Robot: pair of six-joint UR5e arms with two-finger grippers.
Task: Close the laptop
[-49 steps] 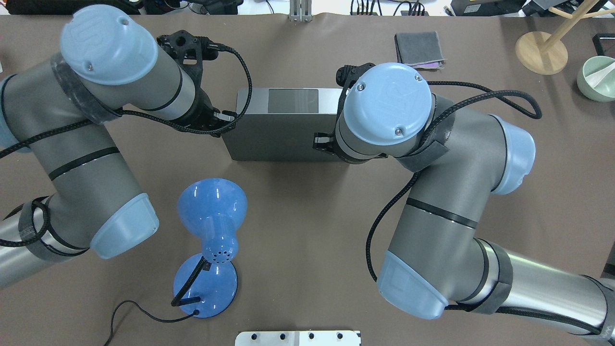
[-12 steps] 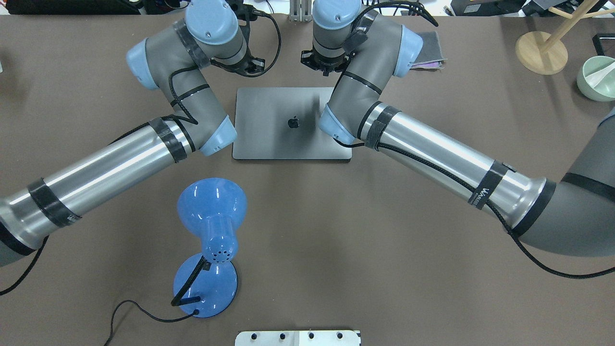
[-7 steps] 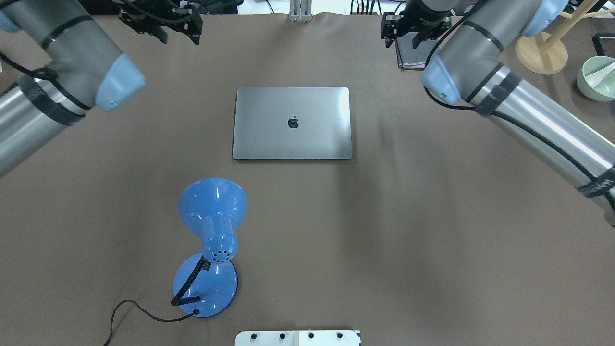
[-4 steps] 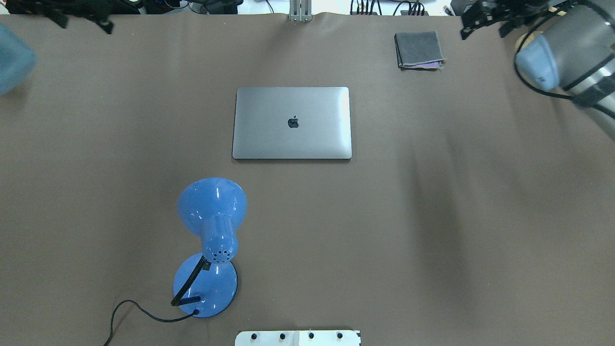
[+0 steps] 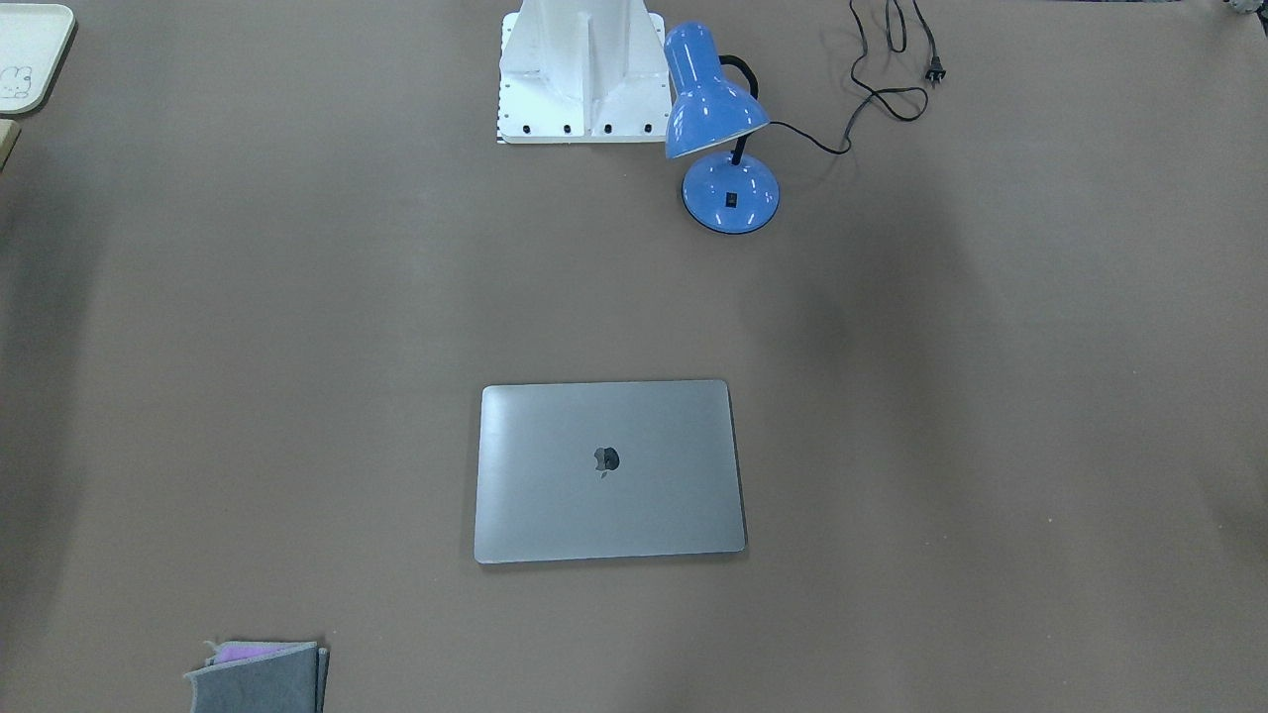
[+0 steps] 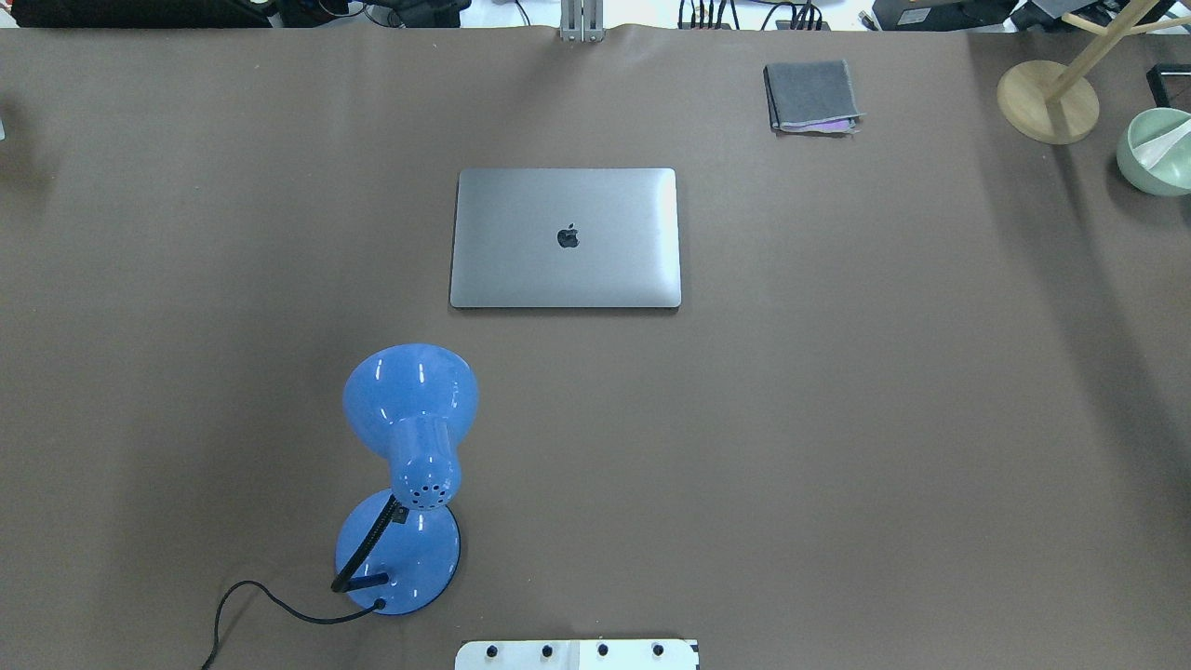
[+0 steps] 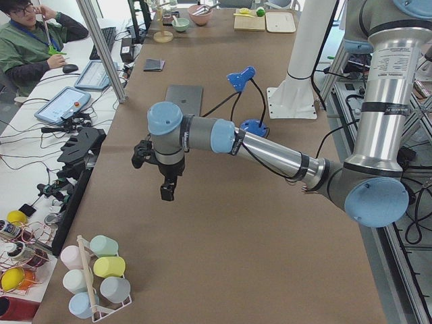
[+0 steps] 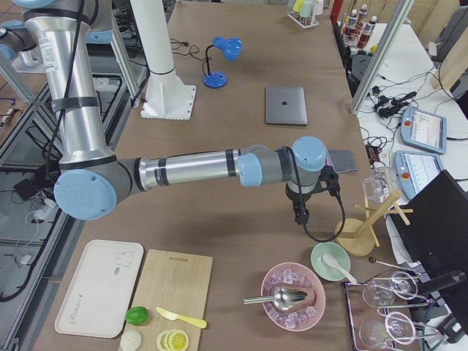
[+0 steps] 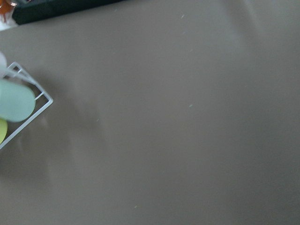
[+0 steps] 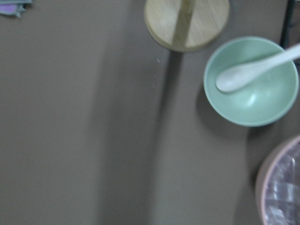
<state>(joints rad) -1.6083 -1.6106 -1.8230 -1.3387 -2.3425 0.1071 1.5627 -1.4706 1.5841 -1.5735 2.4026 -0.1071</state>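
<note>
Already shut: park clear

Laptop (image 6: 566, 237) lies flat, lid down, well apart from both tools. Left gripper (image 7: 165, 183) and right gripper (image 8: 301, 212) hang out wide; neither seems to carry anything, but how open they are I cannot tell. Best leave the lid untouched.

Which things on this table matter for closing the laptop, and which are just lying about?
Part of the job:
laptop, lid already shut flat

Just lying about:
blue desk lamp
grey felt pouch
green bowl
spoon in the bowl
wooden stand
</note>
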